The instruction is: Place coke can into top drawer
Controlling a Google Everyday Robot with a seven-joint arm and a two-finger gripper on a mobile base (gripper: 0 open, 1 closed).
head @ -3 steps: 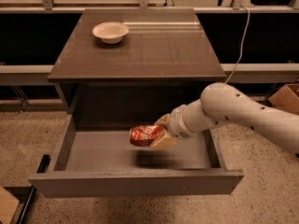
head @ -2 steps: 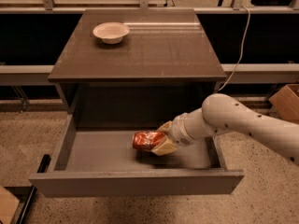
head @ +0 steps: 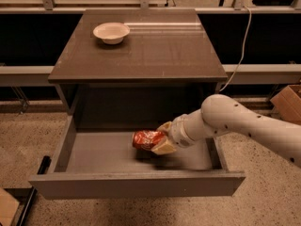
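Observation:
The coke can (head: 145,139) is a dented red can lying on its side, low inside the open top drawer (head: 136,185), near the middle of its grey floor. My gripper (head: 159,139) reaches in from the right on a white arm and is opening at the can's right end, with cream fingers (head: 163,148) above and below it. I cannot tell whether the can touches the drawer floor.
A white bowl (head: 111,32) stands at the back left of the cabinet top (head: 155,55). A cardboard box (head: 288,101) sits on the floor at the right. A white cable (head: 242,36) hangs behind the cabinet. Speckled floor surrounds the drawer.
My gripper has moved the can lower and a little to the right inside the drawer, closer to its floor. The bowl has not moved.

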